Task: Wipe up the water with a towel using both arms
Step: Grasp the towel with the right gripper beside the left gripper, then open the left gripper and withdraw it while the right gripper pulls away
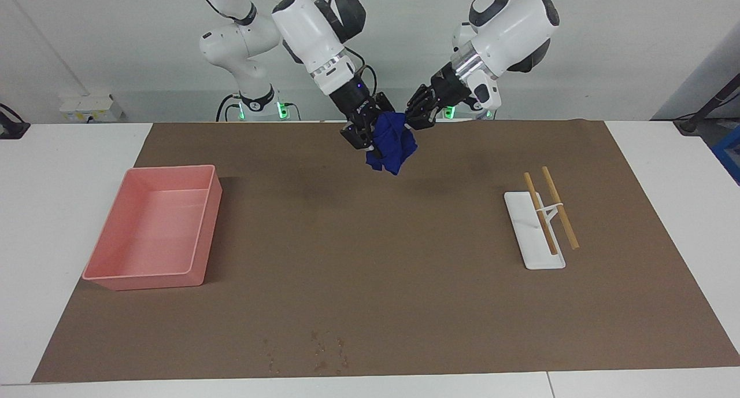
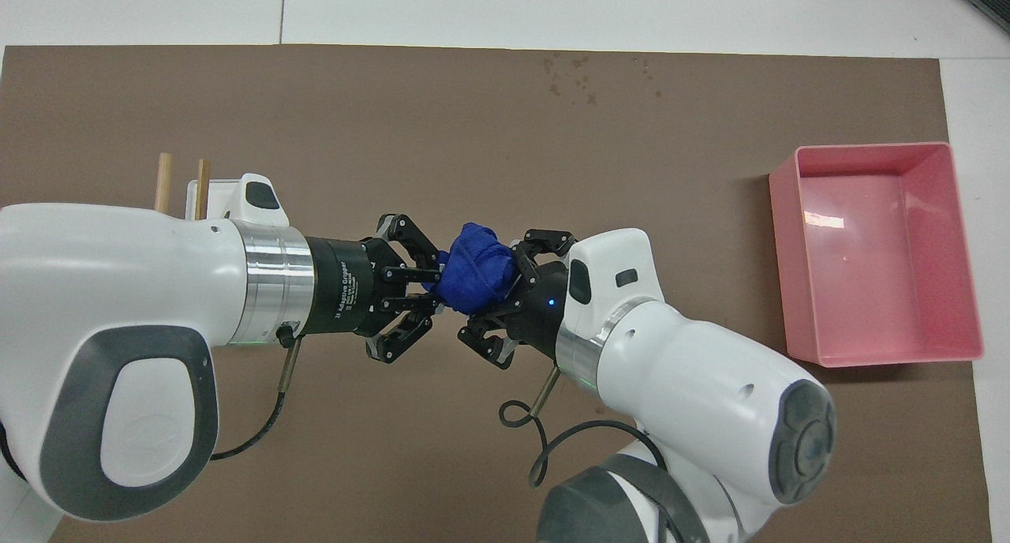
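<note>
The left pincer [image 2: 430,289] grips the blue towel [image 2: 473,278] and the right pincer is closing on it.

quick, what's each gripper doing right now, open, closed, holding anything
Left gripper: closed on one side of the towel, up over the mat.
Right gripper: still open, closing on the towel's other side.
</note>
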Robot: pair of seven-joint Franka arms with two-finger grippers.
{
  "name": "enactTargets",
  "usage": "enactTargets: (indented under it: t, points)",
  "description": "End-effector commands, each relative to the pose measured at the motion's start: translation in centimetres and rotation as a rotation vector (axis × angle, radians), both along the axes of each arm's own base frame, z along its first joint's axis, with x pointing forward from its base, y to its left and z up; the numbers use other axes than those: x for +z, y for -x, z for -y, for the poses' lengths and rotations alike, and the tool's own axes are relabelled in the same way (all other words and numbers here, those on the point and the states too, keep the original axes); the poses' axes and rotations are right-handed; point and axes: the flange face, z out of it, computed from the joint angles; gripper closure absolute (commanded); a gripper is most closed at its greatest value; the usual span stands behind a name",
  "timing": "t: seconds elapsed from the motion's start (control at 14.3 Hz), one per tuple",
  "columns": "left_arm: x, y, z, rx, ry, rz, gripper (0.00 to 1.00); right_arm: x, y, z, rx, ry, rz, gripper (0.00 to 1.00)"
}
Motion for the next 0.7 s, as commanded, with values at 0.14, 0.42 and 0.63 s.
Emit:
enactTargets:
  t: [0.14,0.42,0.63]
  points:
    - [-1.3,2.5,1.3,-0.027,-0.008,-0.009,1.00,1.2,-0.4,-0.6,-0.034,-0.041,0.030,1.00]
    - [-1.2,2.5,1.0,-0.041,-0.009,-0.002,1.00,1.1,-0.5,-0.5,-0.030,-0.037,0.028,1.00]
    - [-0.6,1.7,-0.1,-0.039,-0.058,0.034,0.00,1.1,-0.5,-0.5,-0.031,-0.037,0.028,1.00]
